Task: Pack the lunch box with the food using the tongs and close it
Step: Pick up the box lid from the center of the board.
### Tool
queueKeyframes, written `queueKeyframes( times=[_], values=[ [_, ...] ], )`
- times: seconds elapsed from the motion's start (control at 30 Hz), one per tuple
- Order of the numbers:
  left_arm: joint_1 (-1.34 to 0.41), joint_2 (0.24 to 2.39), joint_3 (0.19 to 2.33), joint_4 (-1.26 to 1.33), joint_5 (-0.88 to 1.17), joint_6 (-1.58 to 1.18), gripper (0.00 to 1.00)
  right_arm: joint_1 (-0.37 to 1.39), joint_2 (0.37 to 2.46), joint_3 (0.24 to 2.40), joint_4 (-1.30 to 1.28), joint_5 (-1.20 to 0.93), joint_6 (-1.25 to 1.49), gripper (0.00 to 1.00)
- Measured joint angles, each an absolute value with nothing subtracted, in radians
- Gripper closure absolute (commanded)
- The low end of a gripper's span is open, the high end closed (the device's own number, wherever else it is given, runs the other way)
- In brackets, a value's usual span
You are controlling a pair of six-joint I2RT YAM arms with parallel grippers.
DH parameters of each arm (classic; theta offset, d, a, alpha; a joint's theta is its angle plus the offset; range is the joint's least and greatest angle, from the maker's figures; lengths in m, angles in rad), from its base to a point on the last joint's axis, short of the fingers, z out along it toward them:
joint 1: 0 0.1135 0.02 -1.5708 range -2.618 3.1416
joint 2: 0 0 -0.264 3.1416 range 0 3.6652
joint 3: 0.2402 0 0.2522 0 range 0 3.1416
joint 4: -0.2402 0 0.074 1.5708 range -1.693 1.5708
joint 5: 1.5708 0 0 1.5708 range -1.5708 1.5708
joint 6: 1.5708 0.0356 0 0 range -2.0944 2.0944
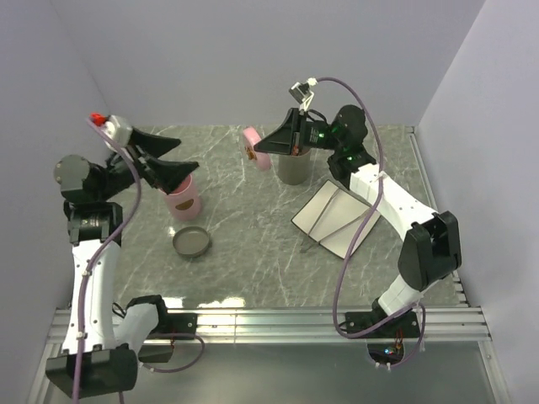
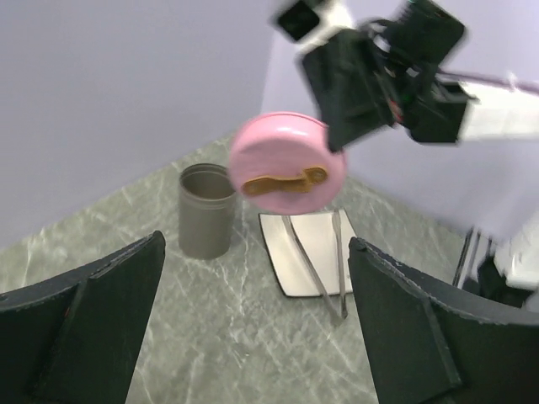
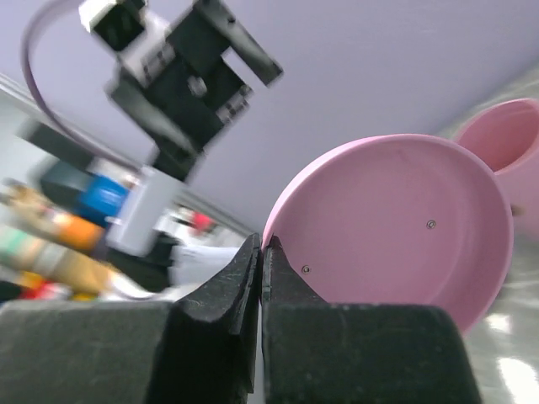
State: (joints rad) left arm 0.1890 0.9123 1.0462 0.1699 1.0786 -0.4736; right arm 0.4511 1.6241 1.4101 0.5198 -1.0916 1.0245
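Observation:
My right gripper (image 1: 268, 145) is shut on the rim of the pink round lid (image 1: 257, 147) and holds it on edge in the air over the back of the table. The wrist view shows the jaws (image 3: 263, 244) pinching that lid (image 3: 404, 227). The open pink lunch box tub (image 1: 184, 200) stands at the left, partly under my left gripper (image 1: 185, 157). That gripper is open with nothing between its fingers (image 2: 396, 320). The tongs (image 1: 341, 225) lie on the white square plate (image 1: 335, 202) at the right. No food shows in any view.
A grey cup (image 1: 293, 168) stands upright behind the plate, just below my right gripper. A grey round lid (image 1: 191, 242) lies flat in front of the pink tub. Purple walls close in the table on three sides.

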Motion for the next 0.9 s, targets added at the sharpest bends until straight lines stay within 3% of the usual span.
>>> queueKeyframes(
  times=[0.2, 0.33, 0.43, 0.7, 0.9],
  values=[
    [-0.088, 0.942, 1.111, 0.104, 1.042, -0.224, 0.07, 0.441, 1.617, 1.299, 0.87, -1.048, 1.415, 1.0],
    [-0.144, 1.009, 1.139, 0.179, 1.018, -0.338, 0.09, 0.403, 1.568, 1.234, 0.957, -0.996, 1.48, 1.0],
    [-0.16, 1.046, 1.114, 0.247, 0.965, -0.507, 0.08, 0.359, 1.491, 1.238, 0.86, -0.99, 1.322, 1.0],
    [-0.167, 1.045, 1.047, 0.339, 0.926, -0.831, 0.07, 0.321, 1.288, 1.367, 0.259, -0.96, 0.613, 1.0],
    [-0.167, 1.042, 1.023, 0.406, 0.907, -1.042, 0.03, 0.361, 1.116, 1.307, 0.184, -0.831, 0.348, 1.0]
  ],
)
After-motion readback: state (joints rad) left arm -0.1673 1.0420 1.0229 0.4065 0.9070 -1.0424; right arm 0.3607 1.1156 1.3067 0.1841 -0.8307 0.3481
